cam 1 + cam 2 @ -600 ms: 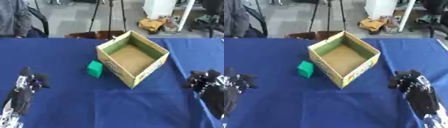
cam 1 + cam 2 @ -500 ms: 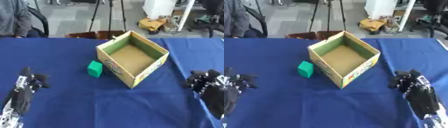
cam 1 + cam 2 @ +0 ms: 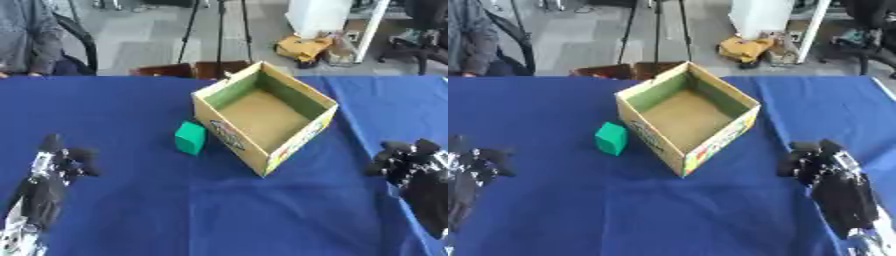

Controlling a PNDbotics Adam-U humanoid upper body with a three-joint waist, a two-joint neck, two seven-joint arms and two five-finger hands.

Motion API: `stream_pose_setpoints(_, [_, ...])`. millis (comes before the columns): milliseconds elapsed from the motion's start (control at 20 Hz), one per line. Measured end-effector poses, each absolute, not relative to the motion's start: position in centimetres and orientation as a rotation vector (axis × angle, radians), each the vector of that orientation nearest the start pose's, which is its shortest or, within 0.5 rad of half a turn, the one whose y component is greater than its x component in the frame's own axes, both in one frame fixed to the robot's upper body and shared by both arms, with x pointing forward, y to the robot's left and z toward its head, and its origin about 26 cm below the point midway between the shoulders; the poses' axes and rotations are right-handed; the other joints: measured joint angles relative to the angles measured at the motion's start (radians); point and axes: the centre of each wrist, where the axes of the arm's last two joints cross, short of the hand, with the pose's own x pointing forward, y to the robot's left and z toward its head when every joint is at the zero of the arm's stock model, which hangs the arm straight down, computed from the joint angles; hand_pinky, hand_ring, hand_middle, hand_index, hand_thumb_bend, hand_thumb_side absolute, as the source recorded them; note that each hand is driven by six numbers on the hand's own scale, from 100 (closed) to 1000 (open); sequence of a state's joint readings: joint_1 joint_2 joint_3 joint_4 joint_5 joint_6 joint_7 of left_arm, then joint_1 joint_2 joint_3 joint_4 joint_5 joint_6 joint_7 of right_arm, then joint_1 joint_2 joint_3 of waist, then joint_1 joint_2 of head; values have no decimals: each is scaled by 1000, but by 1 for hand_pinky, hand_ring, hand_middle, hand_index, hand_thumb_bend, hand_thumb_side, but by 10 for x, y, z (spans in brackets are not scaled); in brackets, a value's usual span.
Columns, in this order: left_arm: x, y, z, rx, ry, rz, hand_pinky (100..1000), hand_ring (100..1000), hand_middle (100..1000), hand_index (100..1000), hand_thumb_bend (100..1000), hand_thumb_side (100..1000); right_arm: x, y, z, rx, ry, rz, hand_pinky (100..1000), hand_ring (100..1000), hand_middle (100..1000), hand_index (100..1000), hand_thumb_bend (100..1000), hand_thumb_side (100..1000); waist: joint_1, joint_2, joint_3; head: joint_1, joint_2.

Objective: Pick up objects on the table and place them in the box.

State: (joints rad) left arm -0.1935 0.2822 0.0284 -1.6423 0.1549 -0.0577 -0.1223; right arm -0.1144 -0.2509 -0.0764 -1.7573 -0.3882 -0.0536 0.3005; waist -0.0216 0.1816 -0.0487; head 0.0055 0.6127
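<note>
Opening stage, by the look of it: nothing picked up yet. Green block [image 3: 190, 138] lying on the blue table [image 3: 122, 110], just beside the left wall of the open cardboard box [image 3: 264, 121], box apparently empty. Left hand [image 3: 54, 162] low at the near left, fingers partly curled, holding nothing. Right hand [image 3: 822, 162] low at the near right, fingers curled, likewise empty. Next, probably: a reach forward and inward to the block, most readily from the left, fingers opening first. Fuller sight of the right hand in the right eye view; of the left hand in the left eye view.
</note>
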Motion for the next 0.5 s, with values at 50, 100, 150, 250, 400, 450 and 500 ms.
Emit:
stream_pose_setpoints(50, [324, 296, 85, -9, -1887, -271, 616, 830, 462, 623, 300, 938, 299, -302, 88, 336, -1931, 203, 646, 584, 571, 744, 100, 882, 0, 0, 0, 0, 0])
stream_pose_setpoints(100, [325, 296, 89, 10, -1900, -298, 619, 835, 474, 639, 237, 891, 299, -302, 88, 336, -1931, 203, 646, 584, 571, 744, 100, 882, 0, 0, -1, 0, 0])
stream_pose_setpoints(150, [327, 297, 95, 37, -1915, -332, 621, 839, 482, 654, 203, 869, 299, -302, 88, 336, -1931, 203, 646, 584, 571, 744, 100, 882, 1, -1, -1, 0, 0])
stream_pose_setpoints(250, [333, 298, 108, 109, -1947, -413, 625, 843, 500, 685, 205, 775, 299, -302, 88, 337, -1929, 204, 647, 584, 571, 744, 100, 883, 1, -3, -4, 0, 0])
stream_pose_setpoints(400, [342, 297, 126, 234, -1977, -543, 628, 843, 519, 716, 267, 665, 299, -302, 88, 340, -1926, 207, 646, 584, 571, 744, 100, 882, 1, -3, -8, 1, 0])
stream_pose_setpoints(450, [346, 295, 131, 277, -1984, -584, 626, 840, 524, 720, 304, 632, 299, -301, 88, 342, -1926, 208, 646, 584, 571, 744, 100, 882, 0, -3, -9, 2, 0])
stream_pose_setpoints(500, [349, 292, 135, 319, -1988, -621, 624, 838, 525, 722, 316, 621, 299, -301, 88, 342, -1926, 209, 646, 584, 571, 744, 100, 882, -1, -3, -11, 2, 0])
